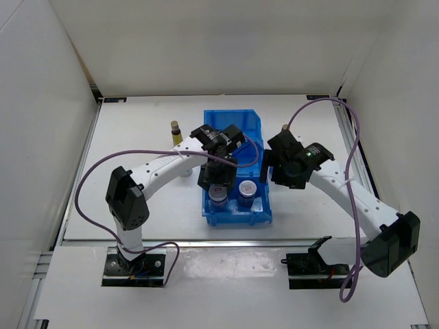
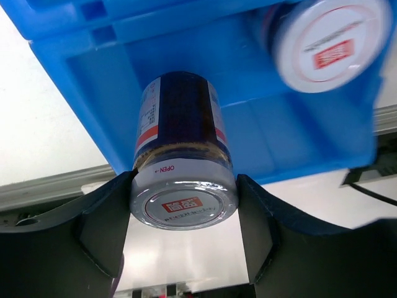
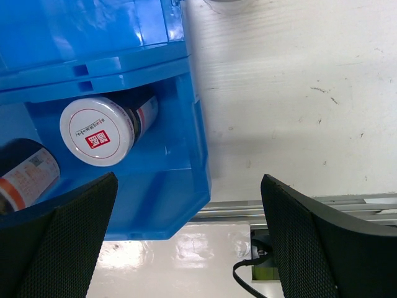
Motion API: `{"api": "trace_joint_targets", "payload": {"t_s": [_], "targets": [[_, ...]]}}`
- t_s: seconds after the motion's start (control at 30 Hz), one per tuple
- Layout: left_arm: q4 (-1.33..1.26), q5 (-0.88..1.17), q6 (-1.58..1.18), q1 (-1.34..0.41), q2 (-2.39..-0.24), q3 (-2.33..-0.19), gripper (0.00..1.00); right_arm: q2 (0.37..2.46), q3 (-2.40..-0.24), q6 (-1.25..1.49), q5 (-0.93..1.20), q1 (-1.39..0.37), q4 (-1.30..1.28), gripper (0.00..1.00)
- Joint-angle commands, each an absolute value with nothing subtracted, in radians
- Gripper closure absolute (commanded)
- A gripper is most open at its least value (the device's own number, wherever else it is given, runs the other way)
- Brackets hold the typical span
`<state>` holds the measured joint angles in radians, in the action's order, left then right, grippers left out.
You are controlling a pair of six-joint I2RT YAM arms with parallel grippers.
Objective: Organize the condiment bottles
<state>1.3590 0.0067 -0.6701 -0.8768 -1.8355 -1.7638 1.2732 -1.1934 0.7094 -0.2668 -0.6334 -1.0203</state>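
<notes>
Black fingers (image 2: 102,230) of the left gripper (image 2: 184,214) sit right up close and squeeze the silver lid of a dark jar (image 2: 183,124), one finger on each side. Biggest of all is the white table (image 1: 137,137). On it sits the blue bin (image 1: 236,127). The dark jar is in the bin's near part, and a white-lidded jar (image 3: 99,130) sits in that same part, just beside it on the right. The right gripper (image 3: 189,180) hangs wide open over the bin's right wall and holds nothing. One little yellow bottle (image 1: 176,132) stands on the table, left of the bin.
</notes>
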Motion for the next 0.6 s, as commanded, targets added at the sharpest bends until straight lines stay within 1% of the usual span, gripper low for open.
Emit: {"api": "trace_joint_targets", "payload": {"t_s": [0.0, 0.03, 0.07, 0.1, 0.13, 0.23, 0.27, 0.37, 0.4, 0.47, 0.5, 0.53, 0.57], "targets": [[1.434, 0.017, -0.667, -0.884, -1.822, -1.717, 0.79, 1.276, -1.204, 0.707, -0.296, -0.623, -1.025, 0.01], [1.421, 0.006, -0.667, -0.884, -1.822, -1.704, 0.77, 1.276, -1.219, 0.697, -0.296, -0.623, -1.025, 0.01], [1.381, 0.006, -0.667, -0.884, -1.822, -1.691, 0.70, 1.287, -1.239, 0.686, -0.307, -0.623, -1.034, 0.01], [1.361, 0.006, -0.667, -0.884, -1.822, -1.678, 0.66, 1.287, -1.250, 0.672, -0.307, -0.614, -1.034, 0.01], [1.342, 0.006, -0.667, -0.884, -1.822, -1.669, 0.58, 1.296, -1.264, 0.642, -0.317, -0.614, -1.034, 0.01], [1.306, -0.005, -0.658, -0.884, -1.833, -1.657, 0.44, 1.336, -1.330, 0.594, -0.353, -0.604, -1.043, 0.01], [1.305, -0.014, -0.658, -0.884, -1.860, -1.657, 0.36, 1.345, -1.347, 0.583, -0.363, -0.592, -1.052, 0.01], [1.295, -0.014, -0.649, -0.884, -1.879, -1.657, 0.29, 1.393, -1.419, 0.542, -0.373, -0.551, -1.063, 0.01], [1.295, -0.026, -0.649, -0.884, -1.891, -1.648, 0.21, 1.407, -1.437, 0.519, -0.373, -0.520, -1.063, 0.01], [1.295, -0.037, -0.649, -0.884, -1.891, -1.647, 0.13, 1.448, -1.483, 0.494, -0.362, -0.489, -1.063, 0.01], [1.295, -0.047, -0.649, -0.884, -1.891, -1.647, 0.05, 1.462, -1.497, 0.464, -0.342, -0.457, -1.063, 0.01], [1.295, -0.048, -0.649, -0.884, -1.881, -1.647, 0.00, 1.492, -1.509, 0.450, -0.325, -0.439, -1.054, 0.01], [1.295, -0.058, -0.658, -0.884, -1.881, -1.647, 0.00, 1.508, -1.523, 0.440, -0.312, -0.424, -1.054, 0.01]]}}
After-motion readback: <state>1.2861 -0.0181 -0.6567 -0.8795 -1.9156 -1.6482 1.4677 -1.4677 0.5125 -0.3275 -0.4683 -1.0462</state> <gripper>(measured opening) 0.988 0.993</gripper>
